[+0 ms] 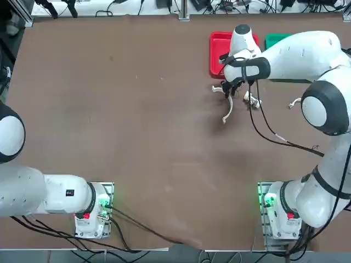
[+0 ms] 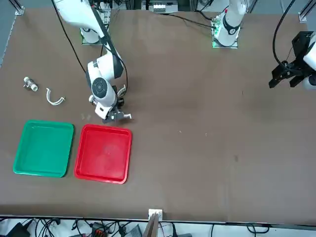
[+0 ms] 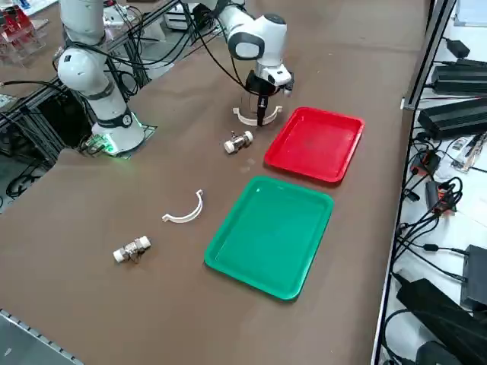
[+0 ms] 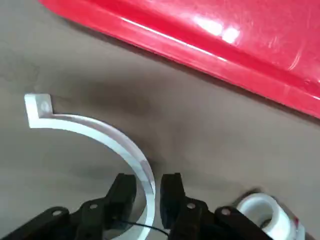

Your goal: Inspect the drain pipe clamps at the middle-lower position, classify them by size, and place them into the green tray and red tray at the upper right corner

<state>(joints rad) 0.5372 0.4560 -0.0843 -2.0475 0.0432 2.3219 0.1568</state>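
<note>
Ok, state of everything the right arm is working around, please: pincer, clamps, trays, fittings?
Right pincer: open, larger clamp between its fingers.
Larger clamp: ungripped, outside the trays.
Smaller clamp: loose on table.
Red tray: empty.
Green tray: empty.
Two metal fittings: lying on table.

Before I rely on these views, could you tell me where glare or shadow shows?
Right wrist view: bright glare spots on the red tray, a soft dark shadow beside the larger clamp; front view: a thin dark shadow along the green tray's rim.
</note>
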